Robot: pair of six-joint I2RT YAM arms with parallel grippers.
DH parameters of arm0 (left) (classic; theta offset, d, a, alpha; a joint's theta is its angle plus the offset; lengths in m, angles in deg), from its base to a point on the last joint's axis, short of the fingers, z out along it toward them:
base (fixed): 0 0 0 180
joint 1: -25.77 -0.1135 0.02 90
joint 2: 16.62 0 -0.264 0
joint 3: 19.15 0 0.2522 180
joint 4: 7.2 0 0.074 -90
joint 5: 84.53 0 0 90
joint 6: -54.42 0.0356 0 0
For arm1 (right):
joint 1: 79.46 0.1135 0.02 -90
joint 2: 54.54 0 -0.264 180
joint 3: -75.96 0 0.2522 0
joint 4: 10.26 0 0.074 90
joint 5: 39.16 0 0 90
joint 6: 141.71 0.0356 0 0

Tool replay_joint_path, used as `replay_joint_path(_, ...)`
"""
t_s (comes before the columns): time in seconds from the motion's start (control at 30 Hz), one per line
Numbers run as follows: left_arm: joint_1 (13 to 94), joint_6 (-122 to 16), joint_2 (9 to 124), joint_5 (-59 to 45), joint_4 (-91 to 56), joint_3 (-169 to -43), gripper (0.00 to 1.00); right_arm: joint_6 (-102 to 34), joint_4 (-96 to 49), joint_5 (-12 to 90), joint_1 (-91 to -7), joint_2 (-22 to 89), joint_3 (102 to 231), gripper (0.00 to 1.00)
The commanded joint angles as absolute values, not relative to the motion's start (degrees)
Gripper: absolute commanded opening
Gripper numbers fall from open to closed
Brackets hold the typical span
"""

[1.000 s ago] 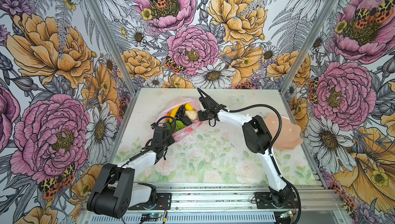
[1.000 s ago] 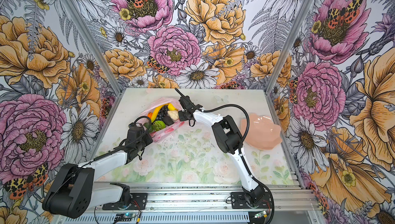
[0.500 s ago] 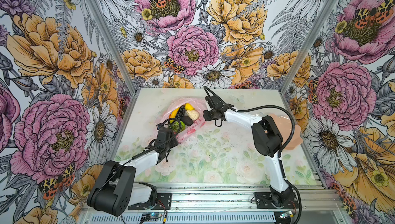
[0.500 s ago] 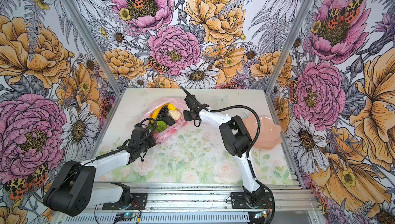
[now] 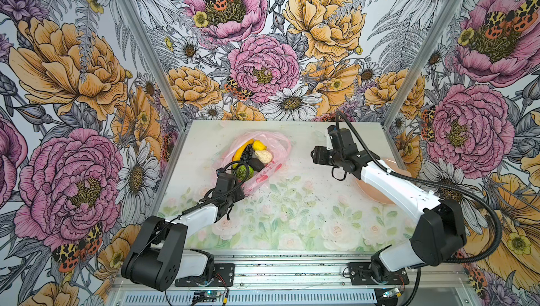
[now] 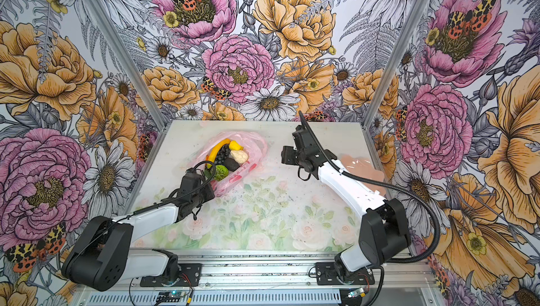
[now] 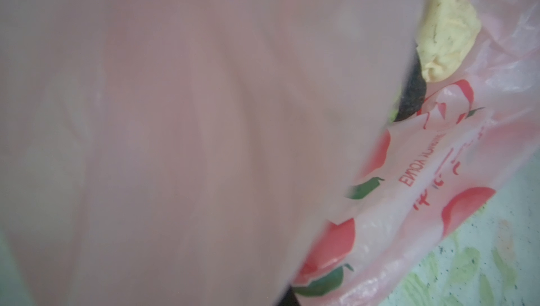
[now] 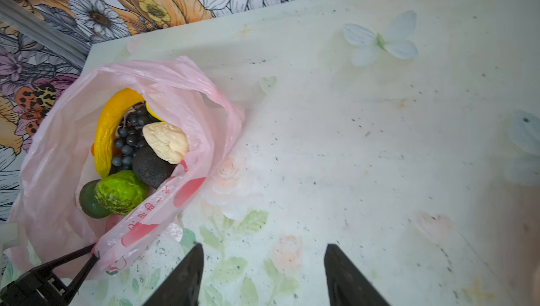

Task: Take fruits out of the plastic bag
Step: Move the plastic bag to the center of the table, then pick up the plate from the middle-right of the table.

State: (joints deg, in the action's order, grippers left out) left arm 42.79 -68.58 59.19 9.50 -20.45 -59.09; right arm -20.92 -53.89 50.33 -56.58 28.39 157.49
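Looking down through both top views, I have the thin translucent pink plastic bag [image 5: 281, 145] lying on the bench [image 5: 292, 219] left of centre, toward the far edge, with its mouth gaping upward. The left jaws are closed, pinching the bag's near rim. The right wrist view shows the printed film nipped between them. The left arm [image 5: 201, 216] reaches in from the near left corner.

The fruits sit inside the bag, packed against one another:
- a curved yellow banana [image 5: 241, 151] along the left side
- a dark purple grape bunch [image 5: 247, 154] beside the banana
- a small yellow lemon [image 5: 259, 145] at the far end
- a lumpy cream pear [image 5: 264, 156] on the right
- a rough dark green avocado [image 5: 257, 165] on the pear's near side
- a wrinkled lime-green ball [image 5: 243, 172] closest to the pinched rim, with a darker green round fruit [image 8: 87, 202] tucked against it

The right jaws stand open and hold nothing. They hang over bare bench to the right of the bag, well apart from it. The bag's right wall of film rises between them and the pile, and the pear and avocado lie nearest that side.

From the left wrist, blurred pink film fills most of the view. The pear, a sliver of avocado and the red fruit prints show past it.

A peach-coloured scalloped dish [image 5: 391, 163] sits by the bench's right edge, partly hidden under the right arm [image 5: 394, 186].
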Motion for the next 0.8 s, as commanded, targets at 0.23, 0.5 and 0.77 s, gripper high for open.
replay_joint_path(0.23, 42.02, -65.45, 62.25, 4.3, -17.35, -61.52, 0.0, -15.21, -67.29, 52.07, -75.63, 12.58, 145.1, 0.7)
replay_joint_path(0.5, 40.94, -65.48, 61.38, 1.87, -16.96, -61.04, 0.0, -16.03, -71.92, 49.2, -94.23, 10.05, 141.6, 0.7)
replay_joint_path(0.77, 39.49, -66.11, 60.68, 0.0, -16.13, -59.92, 0.0, -17.37, -71.24, 49.23, -109.78, 13.62, 137.01, 0.69)
